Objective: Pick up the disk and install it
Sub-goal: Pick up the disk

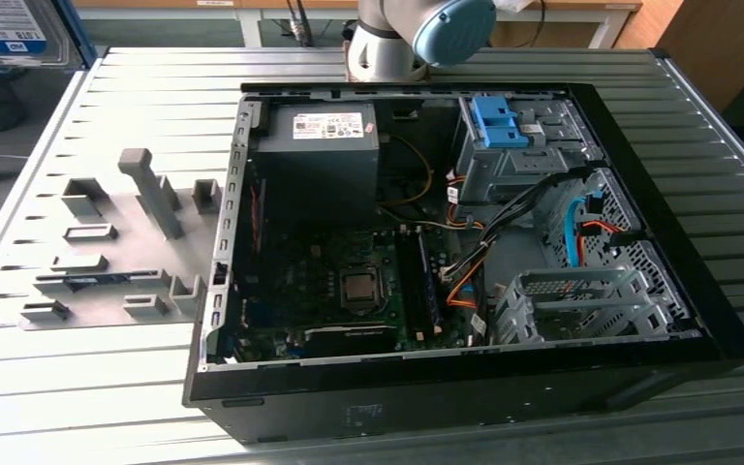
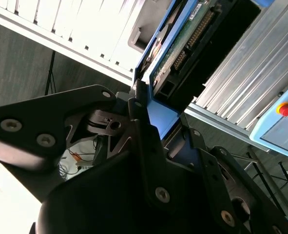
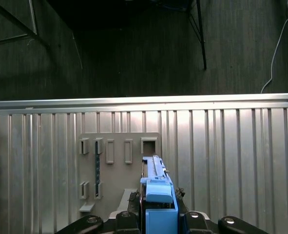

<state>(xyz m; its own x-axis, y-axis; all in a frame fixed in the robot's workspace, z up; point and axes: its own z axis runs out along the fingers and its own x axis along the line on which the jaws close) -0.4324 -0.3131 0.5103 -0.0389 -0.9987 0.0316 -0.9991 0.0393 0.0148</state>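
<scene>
Plainly, the jaws of the gripper (image 2: 147,105) were closed on the disk (image 2: 182,44), pinching its blue rail at one end. We saw its long axis run straight out from the fingers, label face showing at the upper left of the exterior view, well apart from the computer case (image 1: 476,407). We judged that so short a hold might let it pivot or slip, and the loose cables (image 1: 469,276) beside the drive cage (image 1: 502,170) might snag it.

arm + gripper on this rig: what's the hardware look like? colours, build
The arm is a silver-grey tube with a rounded light-blue joint cap. The gripper is matte black, with flat angular linkage plates on a bulky black body, fastened with round silver screws. It looks the same in both wrist views.
</scene>
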